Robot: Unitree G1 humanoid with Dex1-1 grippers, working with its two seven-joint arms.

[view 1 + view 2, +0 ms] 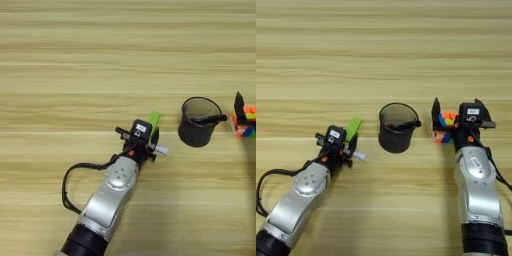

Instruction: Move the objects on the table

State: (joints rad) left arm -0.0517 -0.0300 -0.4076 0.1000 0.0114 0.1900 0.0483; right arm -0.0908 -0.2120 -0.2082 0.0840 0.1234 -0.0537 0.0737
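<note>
From the left eye view, the left gripper (145,140) sits mid-table (75,60), at the lime-green block (154,119) and the white marker (160,149); whether its fingers grip anything cannot be told. The black mesh cup (199,122) stands to its right.

From the right eye view, the right gripper (456,120) has its fingers spread above the puzzle cube (445,127), unpinched. Closing off-centre could twist the cube free, or knock it into the cup.
</note>
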